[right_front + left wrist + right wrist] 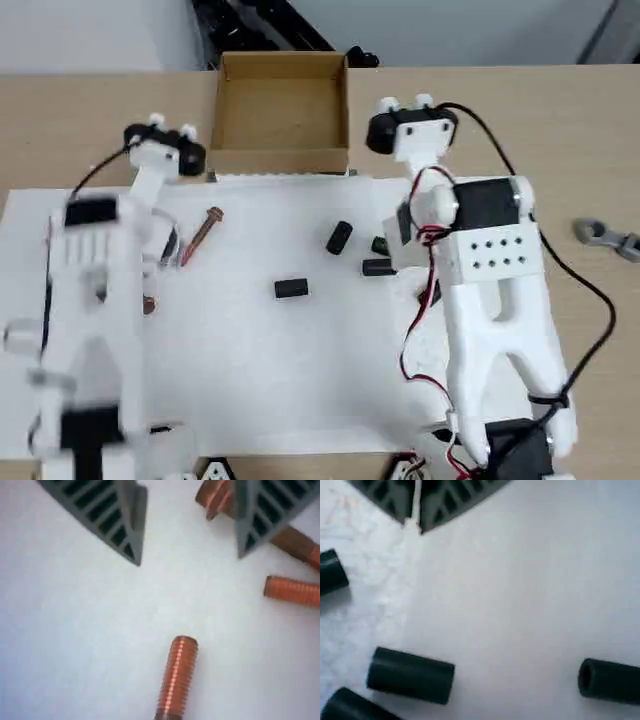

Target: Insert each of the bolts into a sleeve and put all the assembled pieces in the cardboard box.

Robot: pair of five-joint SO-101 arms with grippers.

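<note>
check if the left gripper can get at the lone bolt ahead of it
Probably yes: the left gripper is open over the white mat, and the bolt lies bare in line with the gap between its fingers, nothing in the way. Other bolts lie aside.

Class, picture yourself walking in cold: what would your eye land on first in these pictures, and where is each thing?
Two white arms dominate, one on each side of the white mat. Under the open left gripper lie copper bolts, while black sleeves are scattered mid-mat, towards the right gripper. An open cardboard box sits empty at the mat's far edge.
</note>
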